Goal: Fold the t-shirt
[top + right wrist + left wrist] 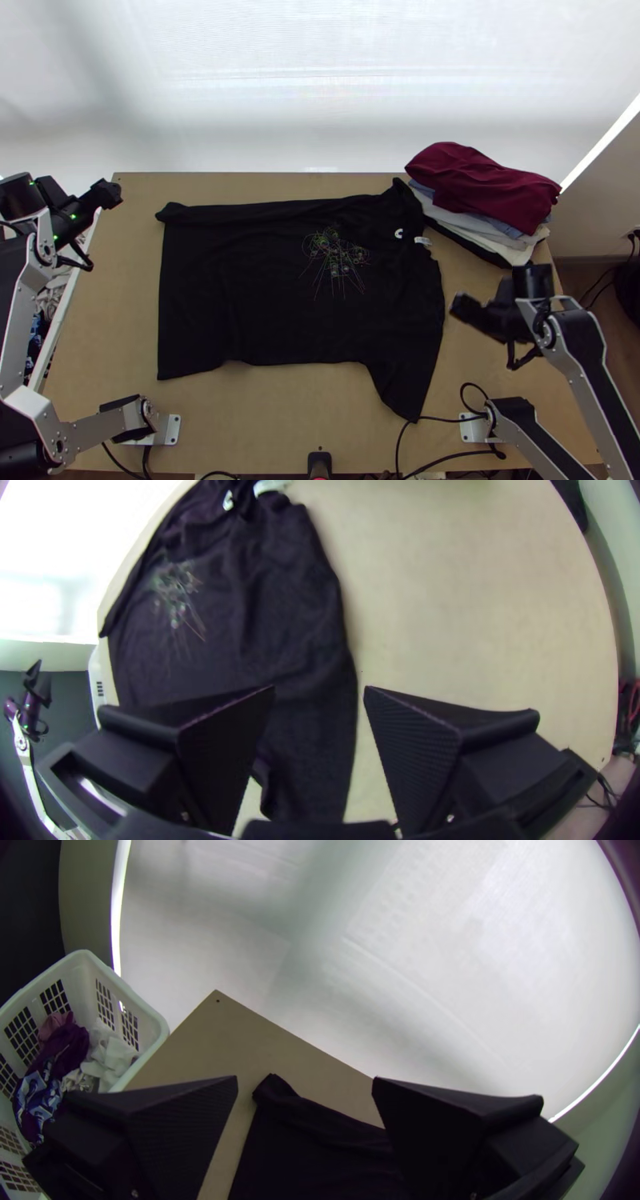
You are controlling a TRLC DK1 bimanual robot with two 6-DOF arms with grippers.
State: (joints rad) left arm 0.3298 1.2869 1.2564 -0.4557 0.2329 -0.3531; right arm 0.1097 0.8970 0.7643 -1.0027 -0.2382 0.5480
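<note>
A black t-shirt [272, 280] with a small print lies on the table, its collar to the right and its hem to the left. One sleeve spreads toward the near edge; the far side looks turned over in a narrow strip. My left gripper [106, 194] is off the shirt's far left corner; in the left wrist view the left gripper [305, 1087] is open, the shirt [313, 1147] beyond it. My right gripper [468, 308] hangs right of the shirt; in the right wrist view the right gripper [320, 690] stands open above the sleeve side of the shirt [300, 633].
A stack of folded clothes, dark red cloth [480, 180] on top, sits at the table's far right corner. A white basket [150, 1017] with clothes stands beyond the left edge. Cables [448, 420] run along the near edge. Bare tabletop [280, 408] lies before the shirt.
</note>
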